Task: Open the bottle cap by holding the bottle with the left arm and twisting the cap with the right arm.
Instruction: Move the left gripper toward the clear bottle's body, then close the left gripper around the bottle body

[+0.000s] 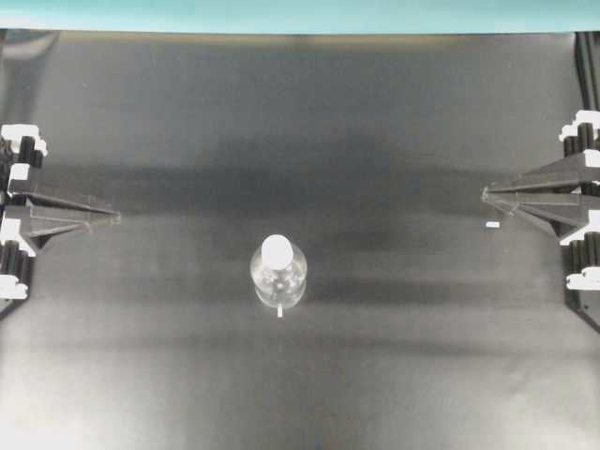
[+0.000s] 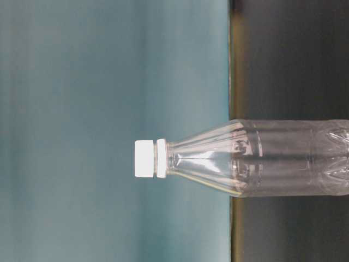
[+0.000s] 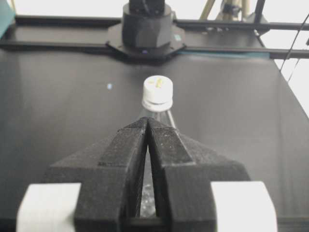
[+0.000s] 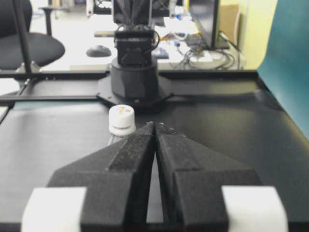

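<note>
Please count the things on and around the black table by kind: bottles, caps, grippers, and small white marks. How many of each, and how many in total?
Bottles: 1, the clear bottle, upright mid-table.
Caps: 1, the white bottle cap, on the bottle.
Grippers: 2, the left gripper and the right gripper, both shut and apart from the bottle.
Small white marks: 2, white fleck and white strip.
Total: 6

No text, label, brand, number or sign can be read in any view. The small clear plastic bottle [image 2: 272, 158] carries no label, and the faint yellowish mark on its round white screw cap [image 3: 158, 89] is too blurred to make out.
</note>
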Action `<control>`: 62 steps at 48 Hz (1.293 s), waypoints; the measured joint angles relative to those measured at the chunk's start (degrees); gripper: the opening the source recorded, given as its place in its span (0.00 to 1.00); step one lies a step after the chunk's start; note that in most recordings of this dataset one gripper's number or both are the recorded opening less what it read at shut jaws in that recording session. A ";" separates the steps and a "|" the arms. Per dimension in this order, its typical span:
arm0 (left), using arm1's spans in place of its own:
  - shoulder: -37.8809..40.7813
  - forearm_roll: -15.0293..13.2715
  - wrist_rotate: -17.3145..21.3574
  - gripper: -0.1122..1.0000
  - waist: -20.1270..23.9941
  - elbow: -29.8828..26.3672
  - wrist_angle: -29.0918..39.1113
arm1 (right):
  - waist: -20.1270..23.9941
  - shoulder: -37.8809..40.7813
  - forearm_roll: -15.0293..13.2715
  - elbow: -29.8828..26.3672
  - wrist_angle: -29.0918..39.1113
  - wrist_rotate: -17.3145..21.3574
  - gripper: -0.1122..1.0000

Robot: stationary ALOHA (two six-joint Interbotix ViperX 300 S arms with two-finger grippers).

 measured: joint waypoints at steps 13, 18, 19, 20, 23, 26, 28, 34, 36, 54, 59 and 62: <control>8.70 2.29 0.53 0.19 -0.09 -6.24 -2.99 | -0.97 3.43 1.23 -0.26 3.60 0.00 0.10; 12.83 2.29 1.41 0.19 -0.09 -8.79 -6.42 | -0.97 5.36 1.32 -1.23 5.19 0.00 0.10; 13.71 2.29 1.67 0.19 -0.09 -9.14 -6.94 | -0.97 5.71 1.32 -1.49 5.36 0.00 0.10; 14.59 2.29 1.93 0.19 -0.09 -9.49 -7.56 | -0.97 6.15 1.41 -1.67 5.54 0.00 0.10; 17.58 2.29 2.64 0.20 -0.18 -10.72 -9.32 | -0.97 7.12 1.32 -2.20 5.80 0.00 0.10; 21.18 2.29 3.16 0.25 -0.18 -12.22 -10.99 | -1.05 7.91 1.32 -2.64 5.89 0.00 0.10; 23.12 2.37 3.25 0.32 -0.26 -13.18 -11.78 | -1.05 8.35 1.41 -2.90 5.89 0.00 0.10; 29.27 2.37 2.81 0.65 -0.26 -16.87 -13.10 | -0.97 8.96 1.41 -3.43 5.89 0.09 0.10; 31.29 2.29 2.46 0.77 -0.44 -18.02 -13.36 | -0.97 9.14 1.41 -3.43 5.89 0.09 0.10; 43.24 2.37 -1.85 0.96 -2.11 -22.24 -18.63 | -1.05 9.05 2.90 -3.52 6.15 0.09 0.10; 45.97 2.37 -3.16 0.97 -2.90 -21.45 -22.41 | -0.97 9.05 3.60 -3.52 6.68 0.09 0.10; 47.11 2.29 -3.69 0.97 -2.55 -20.48 -24.35 | -1.05 9.05 3.78 -3.52 6.94 0.09 0.10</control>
